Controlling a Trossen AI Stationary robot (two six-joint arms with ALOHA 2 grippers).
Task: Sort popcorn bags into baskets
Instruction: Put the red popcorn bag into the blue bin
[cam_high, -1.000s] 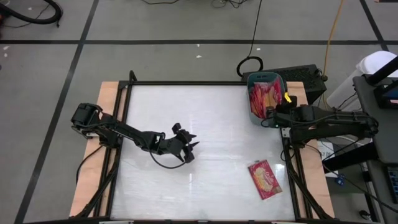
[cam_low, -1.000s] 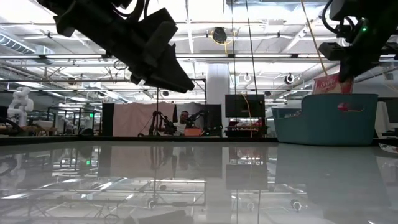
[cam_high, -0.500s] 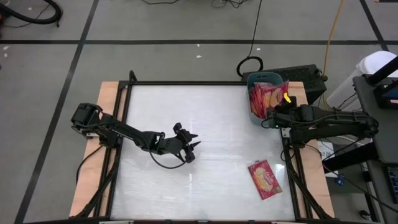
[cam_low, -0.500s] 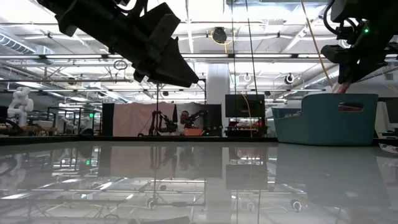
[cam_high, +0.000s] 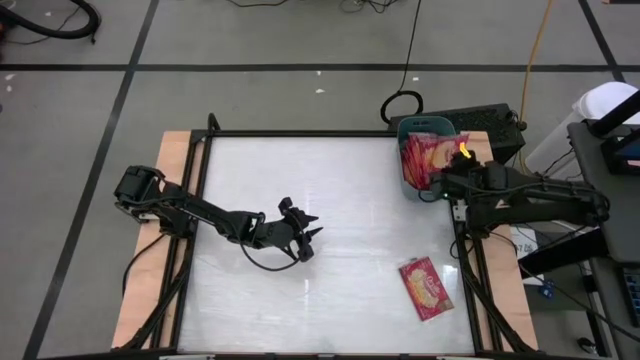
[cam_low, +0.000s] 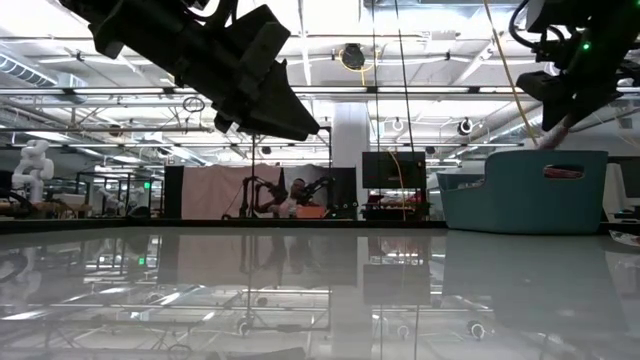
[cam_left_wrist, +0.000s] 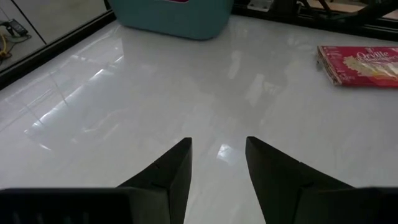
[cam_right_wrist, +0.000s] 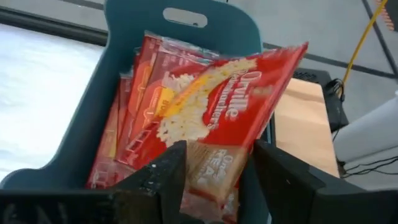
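The teal basket (cam_high: 403, 160) stands at the table's far right corner with several red popcorn bags in it. The topmost bag (cam_right_wrist: 230, 106) lies tilted, picture face up, across the others. My right gripper (cam_right_wrist: 217, 180) hovers open over the basket's near end, a finger on either side of that bag's near end. One more popcorn bag (cam_high: 426, 288) lies flat on the table near the front right. My left gripper (cam_high: 305, 240) is open above the table's middle with nothing between its fingers (cam_left_wrist: 168, 180). My right gripper has its fingers either side of the near end (cam_right_wrist: 214, 168) of the topmost bag; I cannot tell whether they touch it. The bag rests on the other bags in the basket.
A black box with cables (cam_high: 490, 120) sits just behind the basket, off the table. The black frame rail (cam_high: 462, 260) runs along the table's right edge under my right arm. The white tabletop (cam_high: 300, 180) lies bare between the two grippers.
My right gripper has opened over the basket and rolled a little. The bag it held upright above the rim has dropped into the basket and now lies tilted over the other bags.
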